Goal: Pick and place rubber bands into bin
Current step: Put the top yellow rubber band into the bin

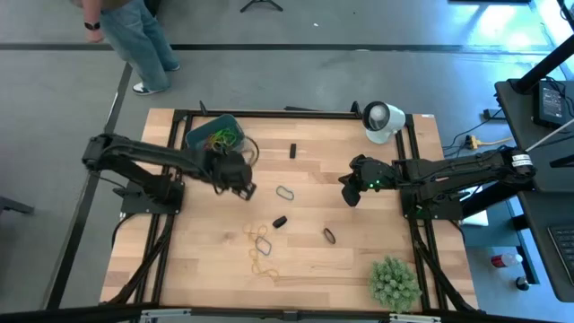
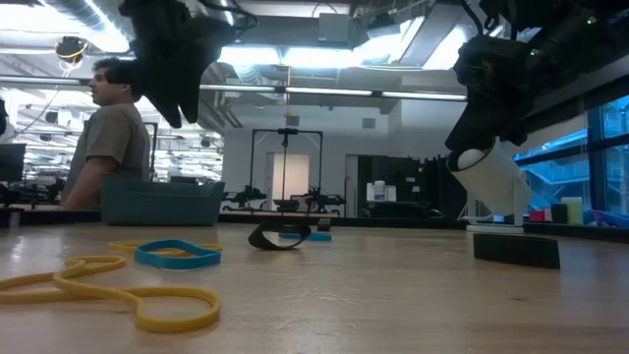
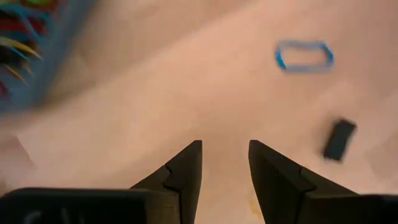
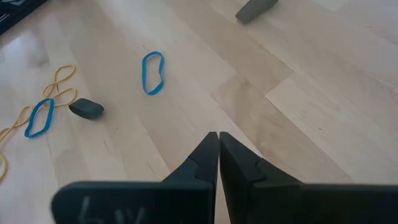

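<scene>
surface (image 1: 314, 269): pale wood planks | bin (image 1: 199, 133): teal-blue, green, yellow and red bands inside | loose rubber bands: blue (image 4: 152, 73), yellow (image 2: 118, 295), dark (image 1: 329, 236) | spiky ball (image 1: 393, 282): green | cup (image 1: 384, 121): white | fingers (image 4: 202, 158): black
</scene>
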{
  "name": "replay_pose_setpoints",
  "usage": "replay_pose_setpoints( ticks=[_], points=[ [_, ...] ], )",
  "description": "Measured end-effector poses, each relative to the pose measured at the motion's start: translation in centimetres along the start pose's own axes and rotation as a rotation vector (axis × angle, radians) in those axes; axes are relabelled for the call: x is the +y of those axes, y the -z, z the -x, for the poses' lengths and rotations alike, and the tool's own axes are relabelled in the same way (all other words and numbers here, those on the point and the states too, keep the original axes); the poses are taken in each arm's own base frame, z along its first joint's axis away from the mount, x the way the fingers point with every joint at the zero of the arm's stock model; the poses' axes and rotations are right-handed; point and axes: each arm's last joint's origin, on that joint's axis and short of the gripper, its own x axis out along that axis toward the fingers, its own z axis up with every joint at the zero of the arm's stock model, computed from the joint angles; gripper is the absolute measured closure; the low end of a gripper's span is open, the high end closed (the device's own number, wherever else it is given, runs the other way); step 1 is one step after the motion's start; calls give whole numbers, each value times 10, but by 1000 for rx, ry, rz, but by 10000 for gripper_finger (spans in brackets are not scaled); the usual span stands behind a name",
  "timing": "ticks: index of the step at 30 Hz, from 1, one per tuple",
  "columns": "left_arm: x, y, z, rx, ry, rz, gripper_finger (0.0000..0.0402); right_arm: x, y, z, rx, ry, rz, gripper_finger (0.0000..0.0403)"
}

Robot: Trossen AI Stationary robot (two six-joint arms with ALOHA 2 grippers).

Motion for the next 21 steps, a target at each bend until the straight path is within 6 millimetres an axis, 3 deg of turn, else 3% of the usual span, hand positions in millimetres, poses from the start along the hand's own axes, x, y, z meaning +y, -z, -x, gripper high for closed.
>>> replay_pose_setpoints(
  ticks=[5,11,16,21],
  points=[
    [-30,37,-16,68,-37,-1,274,0,0,0,4,2,4,384],
    [-53,73,-45,166,-86,-33,274,1,1,0,32,-32,5,384],
    [-66,83,-69,184,-79,-49,274,1,2,0,39,-37,5,384],
    [-68,84,-92,255,-132,-58,274,0,2,0,46,-33,7,384]
  ],
)
